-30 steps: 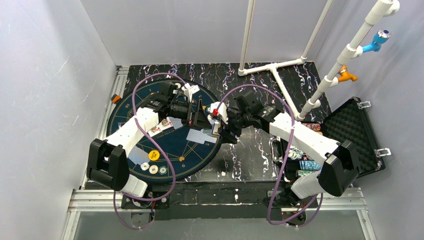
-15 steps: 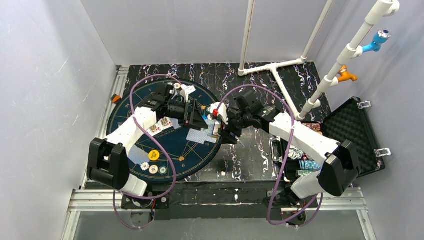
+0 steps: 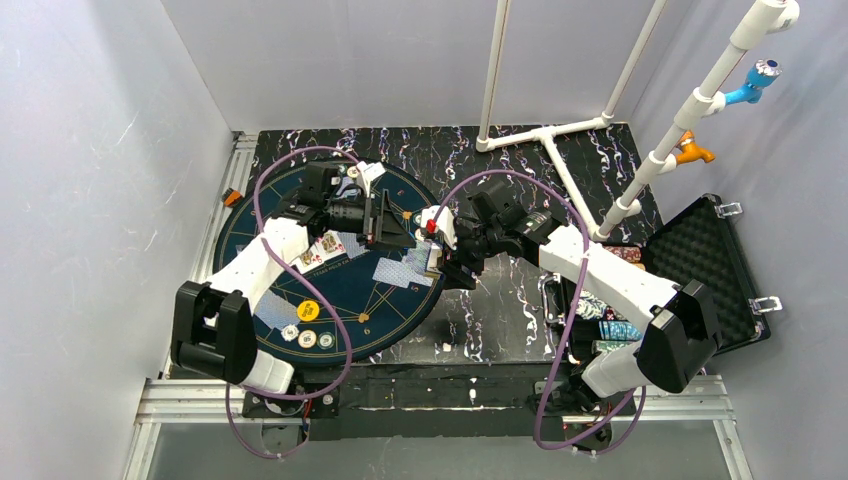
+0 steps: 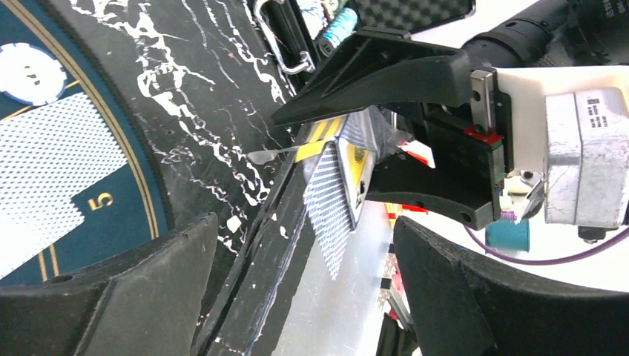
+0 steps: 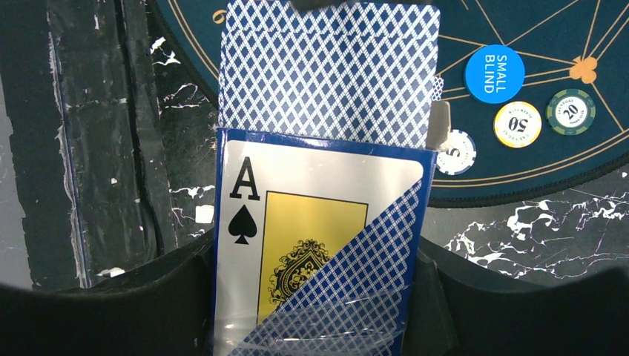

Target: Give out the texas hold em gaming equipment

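Blue-backed playing cards (image 5: 326, 67) are sticking out of an ace-of-spades card box (image 5: 319, 215). Right tool (image 5: 311, 304) is clamping that box on both sides. Left tool (image 4: 304, 245) is facing it with fingers standing wide apart; the card ends are showing in the gap and no contact is visible. Beyond the right tool, a blue small-blind disc (image 5: 495, 73) and three chips (image 5: 517, 124) are lying flat on the dark-blue mat (image 5: 519, 30).

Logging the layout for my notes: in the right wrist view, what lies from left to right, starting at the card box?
card box → white 5 chip → blue small blind button → 50 chip → 20 chip
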You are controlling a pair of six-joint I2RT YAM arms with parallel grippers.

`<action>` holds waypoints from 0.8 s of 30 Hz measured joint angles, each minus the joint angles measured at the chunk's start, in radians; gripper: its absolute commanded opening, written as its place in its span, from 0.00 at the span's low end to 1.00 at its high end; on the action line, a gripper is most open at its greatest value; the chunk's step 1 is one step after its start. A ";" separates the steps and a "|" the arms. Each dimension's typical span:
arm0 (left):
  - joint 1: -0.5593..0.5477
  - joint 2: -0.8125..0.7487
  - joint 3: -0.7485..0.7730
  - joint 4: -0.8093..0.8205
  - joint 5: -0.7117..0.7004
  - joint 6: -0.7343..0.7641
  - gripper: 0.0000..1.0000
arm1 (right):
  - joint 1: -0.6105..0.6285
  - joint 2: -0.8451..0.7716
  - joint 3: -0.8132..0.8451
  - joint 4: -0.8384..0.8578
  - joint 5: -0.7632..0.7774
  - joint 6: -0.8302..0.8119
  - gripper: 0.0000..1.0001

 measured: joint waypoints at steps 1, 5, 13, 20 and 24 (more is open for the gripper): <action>-0.011 0.000 0.000 0.014 0.003 -0.011 0.85 | 0.000 0.000 0.000 0.000 -0.001 0.000 0.01; -0.054 0.008 -0.019 0.054 0.010 -0.045 0.77 | 0.000 0.000 0.000 0.000 -0.006 0.000 0.01; -0.066 0.072 -0.045 0.025 0.027 -0.053 0.48 | -0.002 0.000 0.000 -0.005 -0.007 0.001 0.01; -0.050 0.071 -0.041 0.017 0.078 -0.050 0.20 | -0.008 0.000 0.000 -0.028 0.000 0.001 0.01; -0.034 0.071 -0.041 0.019 0.099 -0.053 0.17 | -0.011 0.000 0.000 -0.030 0.008 0.001 0.01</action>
